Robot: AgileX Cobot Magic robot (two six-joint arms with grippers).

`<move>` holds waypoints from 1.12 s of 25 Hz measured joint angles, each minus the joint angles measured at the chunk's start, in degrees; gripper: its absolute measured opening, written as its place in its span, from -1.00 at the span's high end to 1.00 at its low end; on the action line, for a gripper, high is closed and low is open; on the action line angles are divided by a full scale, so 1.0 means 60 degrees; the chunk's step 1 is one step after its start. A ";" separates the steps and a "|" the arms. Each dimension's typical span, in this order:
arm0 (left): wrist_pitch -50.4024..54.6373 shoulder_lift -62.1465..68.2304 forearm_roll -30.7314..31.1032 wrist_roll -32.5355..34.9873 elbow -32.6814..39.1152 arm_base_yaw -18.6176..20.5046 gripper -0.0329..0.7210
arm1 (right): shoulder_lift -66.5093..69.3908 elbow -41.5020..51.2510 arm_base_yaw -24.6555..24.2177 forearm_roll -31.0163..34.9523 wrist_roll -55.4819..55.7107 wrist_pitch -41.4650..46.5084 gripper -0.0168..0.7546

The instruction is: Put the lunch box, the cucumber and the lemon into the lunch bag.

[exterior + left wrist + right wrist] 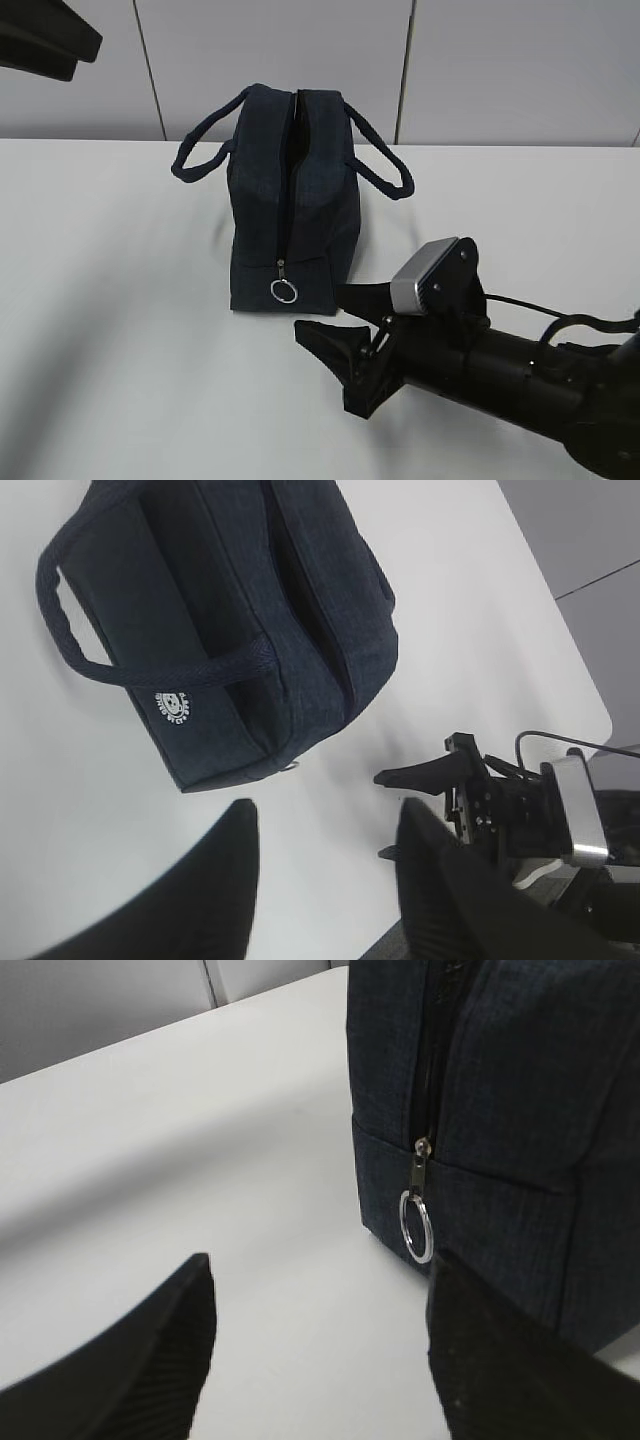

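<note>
White table (120, 330); right hand (345, 320) wide open, empty, near lunch bag (290, 190).

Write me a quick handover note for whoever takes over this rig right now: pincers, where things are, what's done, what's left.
Right pincer: open, empty, low over the table, just in front of the lunch bag near its ring pull.
Left pincer: open, empty, raised high to the left of the bag.
Lunch bag: upright mid-table, slider at the bottom of the end wall.
Lunch box, cucumber, lemon: none in view; whether any are inside cannot be told.
Left: confirm the contents, load whatever is missing.
</note>
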 joint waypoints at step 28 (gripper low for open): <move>0.0000 0.0000 0.0000 0.0000 0.0000 0.0000 0.13 | 0.2405 -0.2589 0.0000 0.0000 0.0012 0.0157 -0.32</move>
